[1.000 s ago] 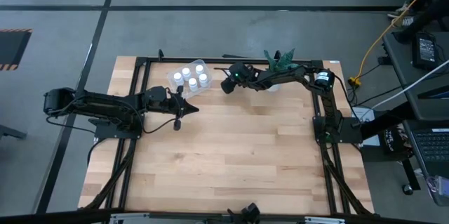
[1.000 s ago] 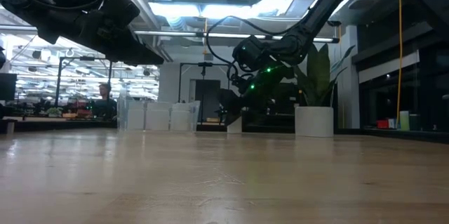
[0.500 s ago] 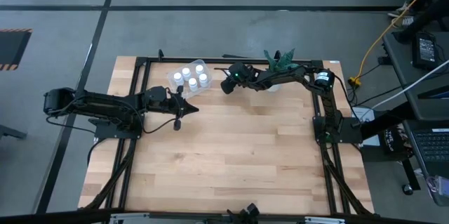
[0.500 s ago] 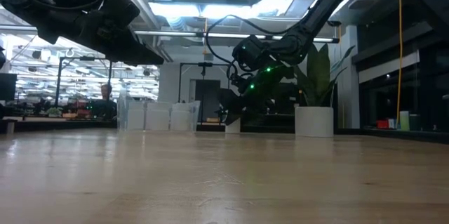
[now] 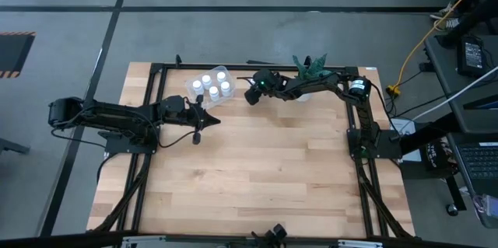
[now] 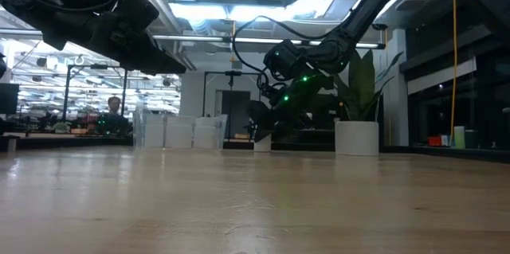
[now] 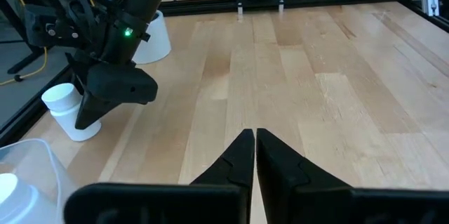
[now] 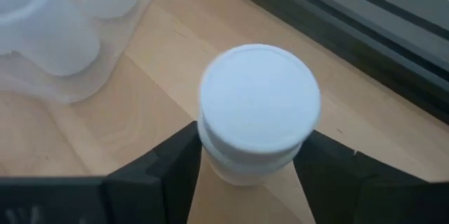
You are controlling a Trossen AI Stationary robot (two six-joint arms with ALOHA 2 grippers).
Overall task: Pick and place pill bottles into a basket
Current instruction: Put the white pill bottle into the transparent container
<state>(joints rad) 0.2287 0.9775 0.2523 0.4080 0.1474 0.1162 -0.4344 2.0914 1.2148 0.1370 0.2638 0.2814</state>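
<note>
— Bottles first: how many are in the basket point(image 5: 210, 88), and where is the one left out?

— Five white caps show inside the clear basket at the upper left of the worktop point(image 5: 257, 170) in the high view; the last pill bottle point(image 8: 258, 112) stands upright on the wood just right of the basket, hidden from above by the right gripper point(image 5: 251, 95), plain in the right wrist view.

— Is it gripped?

— Not surely; the right fingers point(image 8: 165, 164) stand apart on either side of the bottle, close to its body; whether they touch it I cannot tell, and it rests on the worktop.

— And the other arm?

— The left gripper point(image 5: 197, 134) waits left of centre, below the basket, its fingers point(image 7: 242, 155) pressed together on nothing.

— So which step?

— The grasp of the sixth bottle, I judge; next the right fingers must close squarely on the body below the cap, lift it straight, then carry it left over the basket rim without knocking the plant pot point(image 7: 151, 38) behind or the bottles already inside.
</note>
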